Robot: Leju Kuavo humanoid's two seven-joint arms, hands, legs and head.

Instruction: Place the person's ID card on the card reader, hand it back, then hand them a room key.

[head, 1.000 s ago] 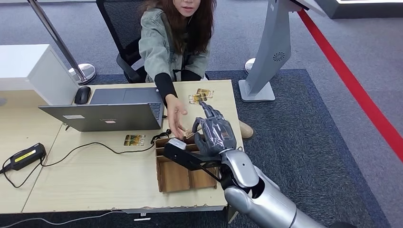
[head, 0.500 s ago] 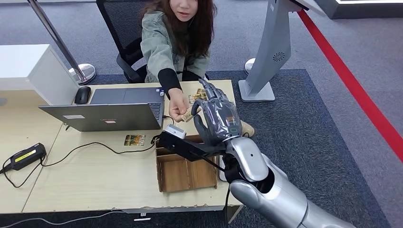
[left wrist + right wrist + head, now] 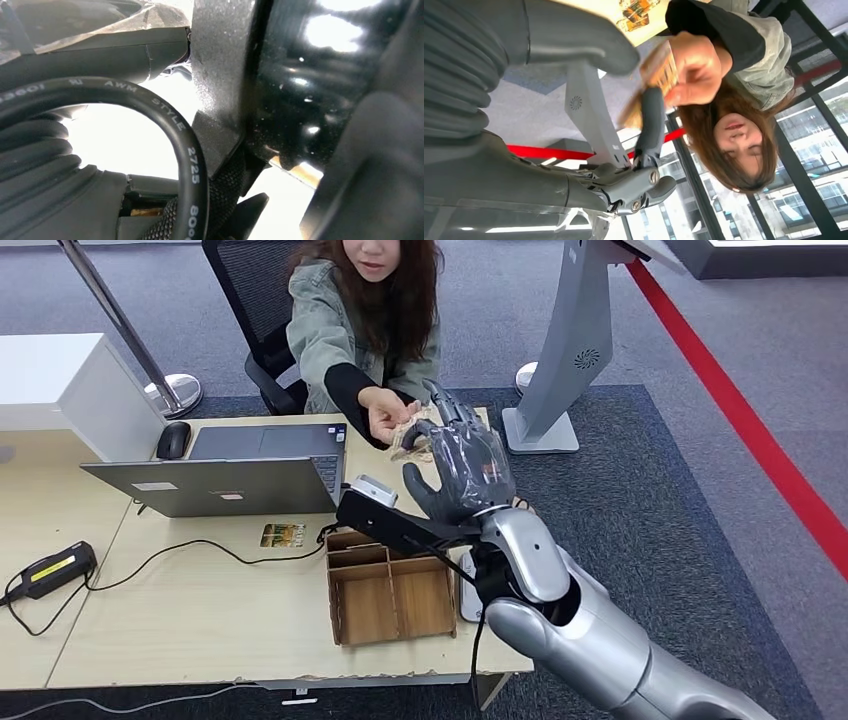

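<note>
A light wooden table is seen across the lower left of the head view, its near edge chipped and its left end cut off by the frame. At 12 o'clock a seated person in a grey-green jacket is shown, the top of the head cropped. At 1 o'clock a grey kiosk stand is cut off at the top; a round vent mark is carried on its side, with no readable wording. An open grey laptop is placed at 10 o'clock on the table, two small labels on its lid being too small to read. The right hand is raised above the far right of the table, and the room key, a tan patterned card, is held by the person's hand, next to the robot's open thumb and fingers; the card's print cannot be made out. An open wooden tray with dividers is set at 6 o'clock, partly hidden by the arm's black wrist bracket. A black power adapter with a yellow label, unreadable, is lying at 9 o'clock, cabled. A black mouse and a printed card are also on the table. In the left wrist view a black cable is marked "AWM STYLE 2725"; whether the left hand's fingers are apart or together cannot be told.
</note>
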